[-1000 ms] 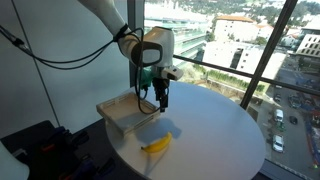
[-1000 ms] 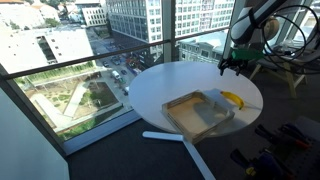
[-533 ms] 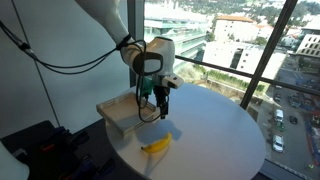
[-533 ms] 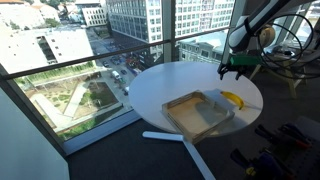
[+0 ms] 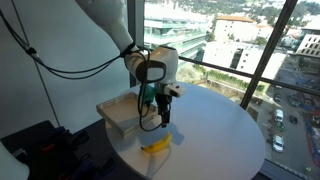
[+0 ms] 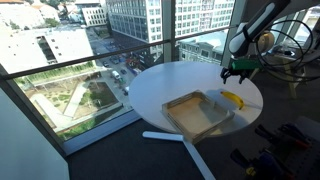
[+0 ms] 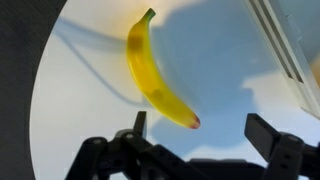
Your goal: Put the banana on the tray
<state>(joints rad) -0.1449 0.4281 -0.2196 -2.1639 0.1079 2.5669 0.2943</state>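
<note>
The tool [image 7: 200, 126] hangs wide open above the banana [image 7: 150, 70], which lies on the bench [image 7: 85, 100] just beneath its jaws, untouched; the tray [image 5: 113, 114] sits beside.

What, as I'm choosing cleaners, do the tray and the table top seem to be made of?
The tray: probably wood or wood board, with a matt tan rim and a paler bottom. The table top: smooth, even white without grain, likely laminate or painted board.

An upper-floor office or lab: floor-to-ceiling windows [image 6: 70, 60] overlook city blocks [image 5: 238, 26] and streets [image 5: 283, 118] far below, beside a round white counter [image 6: 160, 85] and cabled robot arm [image 5: 105, 20].
</note>
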